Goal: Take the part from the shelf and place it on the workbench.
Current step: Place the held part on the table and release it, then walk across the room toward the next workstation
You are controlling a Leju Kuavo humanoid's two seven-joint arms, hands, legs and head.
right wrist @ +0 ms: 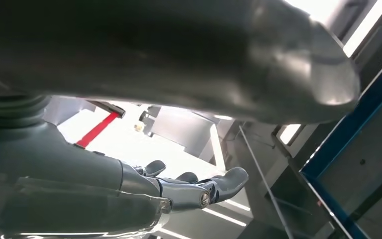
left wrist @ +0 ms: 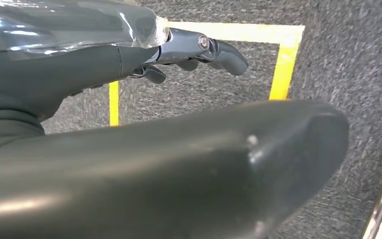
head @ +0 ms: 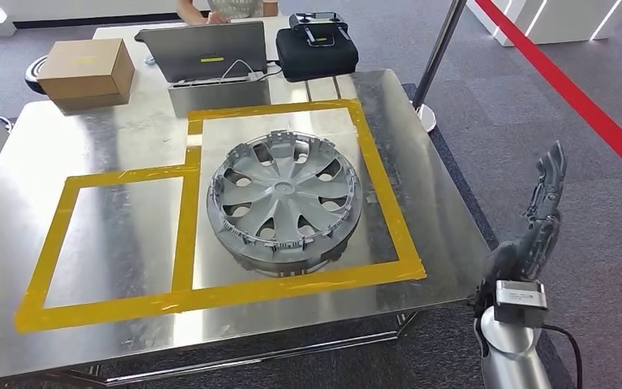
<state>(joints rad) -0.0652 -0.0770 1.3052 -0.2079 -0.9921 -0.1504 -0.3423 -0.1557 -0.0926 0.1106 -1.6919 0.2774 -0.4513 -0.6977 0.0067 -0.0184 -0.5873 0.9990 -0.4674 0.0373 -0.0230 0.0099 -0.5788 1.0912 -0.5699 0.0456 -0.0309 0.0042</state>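
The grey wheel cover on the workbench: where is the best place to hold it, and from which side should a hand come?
Probably the outer rim of the wheel cover on its right edge, nearest the raised right hand. It lies flat inside the yellow tape square, so the rim and spoke openings offer finger holds.

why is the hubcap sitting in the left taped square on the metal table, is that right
Not quite. The head view shows the hubcap lying in the right, larger taped square on the metal table; the left square holds nothing.
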